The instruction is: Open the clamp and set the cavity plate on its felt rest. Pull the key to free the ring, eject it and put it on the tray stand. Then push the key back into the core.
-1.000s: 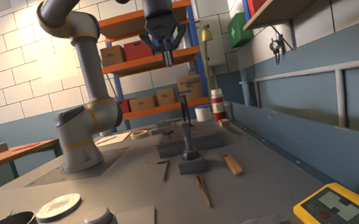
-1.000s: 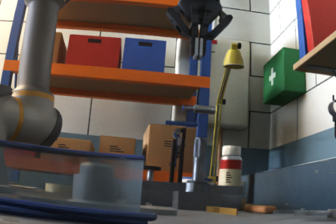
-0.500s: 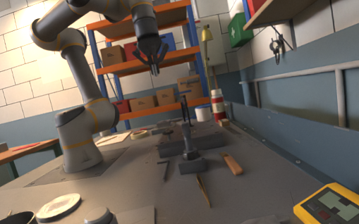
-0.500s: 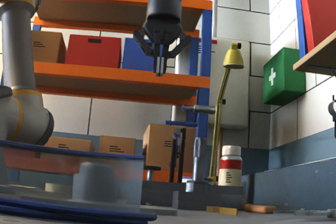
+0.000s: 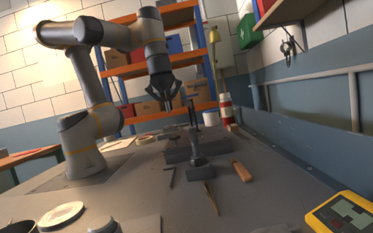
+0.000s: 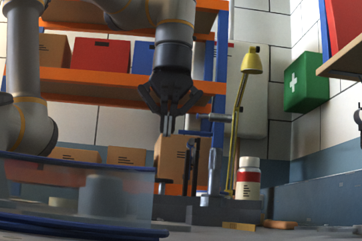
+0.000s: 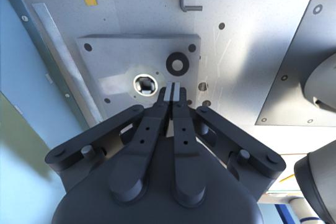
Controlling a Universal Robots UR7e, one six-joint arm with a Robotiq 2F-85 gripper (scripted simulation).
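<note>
The clamp's dark upright lever (image 5: 192, 113) (image 6: 192, 165) rises from the grey mould block (image 5: 198, 145) (image 7: 139, 71) just below and to the right of my gripper (image 5: 166, 107) (image 6: 167, 130) (image 7: 171, 91), which hangs above the block, closed and empty. From the wrist camera the block's top shows a shiny round bore with a square core (image 7: 145, 84) and a dark ring-shaped knob (image 7: 177, 63) beside it. A grey post on a square base (image 5: 198, 161) stands in front of the block. I cannot tell the cavity plate or the key apart from the block.
Behind the bench an orange and blue shelf rack (image 5: 162, 62) holds boxes. A yellow lamp (image 6: 245, 110), a white and red bottle (image 5: 226, 108) and a white cup (image 5: 210, 118) stand behind the block. An Allen key (image 5: 171, 176), an orange-handled tool (image 5: 241, 170) and a yellow device (image 5: 349, 212) lie nearer the front.
</note>
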